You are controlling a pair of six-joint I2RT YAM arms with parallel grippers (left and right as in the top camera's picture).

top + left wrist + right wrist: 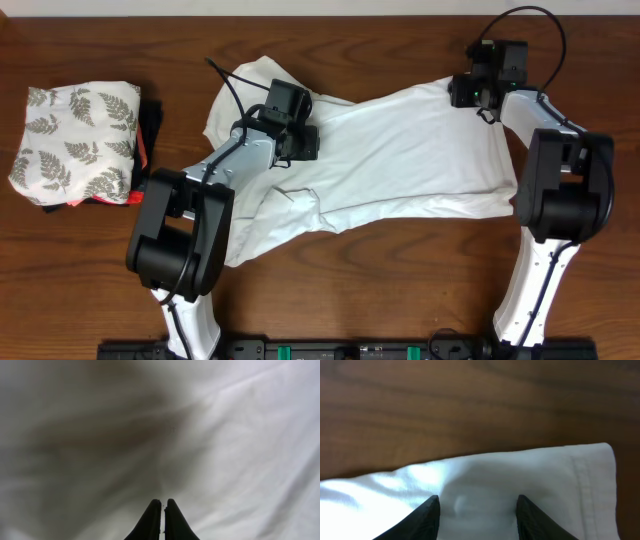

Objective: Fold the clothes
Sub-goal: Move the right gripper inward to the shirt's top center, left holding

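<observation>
Right wrist view: right tool (477, 510) open astride the T-shirt (530, 472) at its hemmed corner, likely to pinch it; left tool (163, 509) closed.

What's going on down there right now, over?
Left tool shut, low over the T-shirt. Right tool open at a hemmed corner. T-shirt rumpled, not folded. Fern-print stack apart, left.

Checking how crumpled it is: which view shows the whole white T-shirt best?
Overhead: the white T-shirt lies spread and wrinkled on the table, nearly its whole outline visible. Left wrist shows only blurred fabric close up; right wrist only one hemmed corner.
</observation>
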